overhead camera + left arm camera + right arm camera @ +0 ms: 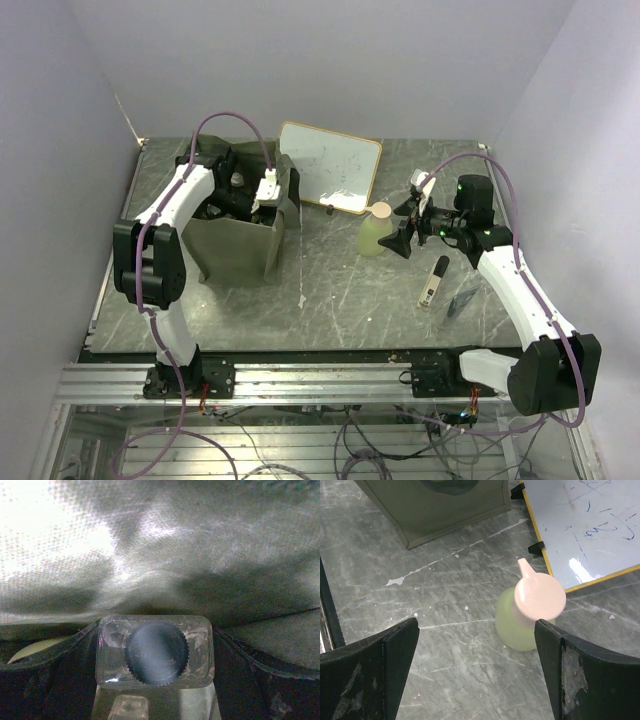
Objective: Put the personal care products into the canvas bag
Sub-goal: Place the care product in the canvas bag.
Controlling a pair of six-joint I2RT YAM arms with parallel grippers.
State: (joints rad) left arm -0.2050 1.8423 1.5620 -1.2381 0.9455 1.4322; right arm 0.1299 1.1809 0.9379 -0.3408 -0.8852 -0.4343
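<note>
we judge two steps in hand. our left claw [267,196] is down in the mouth of the canvas bag [235,255] at the far left, with a clear black-capped bottle [155,652] right before it. we cannot tell whether it grips the bottle. our right claw [476,626] stands wide beside the green pink-capped bottle [512,629], which is upright on the counter [445,580] right of the bag. next it should centre on the bottle, drop lower, then close.

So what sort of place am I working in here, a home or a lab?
Most likely a lab test cell, not a home: a grey marbled table boxed in by plain pale walls, an aluminium rail along its near edge, and loose cables beneath.
</note>
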